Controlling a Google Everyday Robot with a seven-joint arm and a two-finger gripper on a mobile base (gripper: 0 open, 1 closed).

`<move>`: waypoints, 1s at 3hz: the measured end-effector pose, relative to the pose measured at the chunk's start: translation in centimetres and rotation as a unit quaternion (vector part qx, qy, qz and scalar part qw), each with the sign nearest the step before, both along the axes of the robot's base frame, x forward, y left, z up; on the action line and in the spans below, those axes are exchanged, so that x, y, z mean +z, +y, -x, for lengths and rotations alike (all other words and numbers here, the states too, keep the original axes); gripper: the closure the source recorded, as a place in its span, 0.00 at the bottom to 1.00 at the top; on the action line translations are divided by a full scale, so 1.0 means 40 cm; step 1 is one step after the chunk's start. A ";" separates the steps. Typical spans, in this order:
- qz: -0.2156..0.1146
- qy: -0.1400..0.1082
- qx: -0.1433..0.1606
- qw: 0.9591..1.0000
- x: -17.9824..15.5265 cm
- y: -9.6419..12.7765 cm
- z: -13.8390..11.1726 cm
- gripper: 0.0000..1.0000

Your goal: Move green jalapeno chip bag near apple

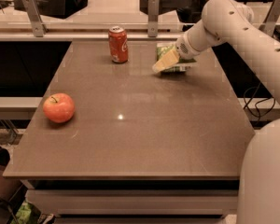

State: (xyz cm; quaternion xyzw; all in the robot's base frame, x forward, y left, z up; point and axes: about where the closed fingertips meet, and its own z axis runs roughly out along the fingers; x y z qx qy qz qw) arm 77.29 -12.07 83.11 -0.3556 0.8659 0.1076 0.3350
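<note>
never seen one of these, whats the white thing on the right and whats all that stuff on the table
The white thing is a robot arm reaching in from the right. Its hand is at the crinkled green chip bag with white edges, near the table's far edge. Whether it grips the bag cannot be told. The single picture looks down across the brown table from its near side. A red soda can stands left of the bag, and a round red-orange apple lies near the left edge, well apart from both.
</note>
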 end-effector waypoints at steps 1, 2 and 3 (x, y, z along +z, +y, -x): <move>0.001 0.002 0.001 1.000 -0.006 0.002 0.001 0.40; 0.001 0.005 0.002 1.000 -0.013 0.008 0.000 0.64; 0.001 0.006 0.003 1.000 -0.018 0.012 0.000 0.87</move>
